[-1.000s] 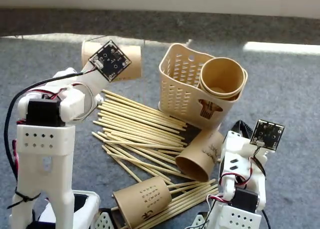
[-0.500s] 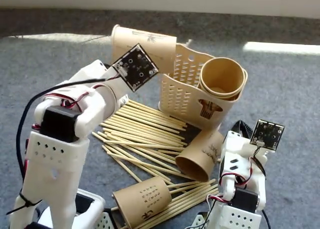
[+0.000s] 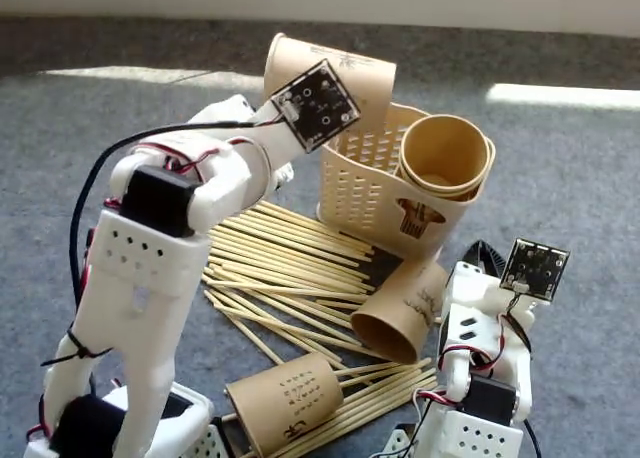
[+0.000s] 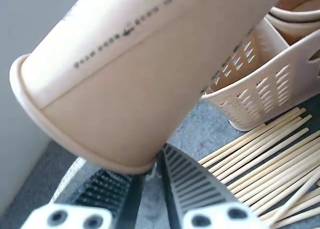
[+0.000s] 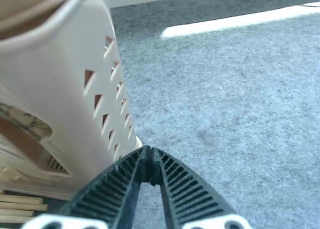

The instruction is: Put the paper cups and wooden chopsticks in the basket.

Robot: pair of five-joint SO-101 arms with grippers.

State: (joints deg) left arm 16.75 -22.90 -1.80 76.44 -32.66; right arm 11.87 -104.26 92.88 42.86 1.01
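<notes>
Up swung the left pincer (image 4: pixel 154 161), pinching a tan paper cup (image 3: pixel 300 63) by the cream plastic basket (image 3: pixel 352 193); next it should let go inside; right pincer (image 5: pixel 146 164) is pressed together

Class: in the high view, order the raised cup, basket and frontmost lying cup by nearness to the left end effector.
1. The raised cup, gripped by the left end effector, at the rear.
2. The basket, just below that cup, centre.
3. The frontmost lying cup, at the near edge between the arm bases.
</notes>
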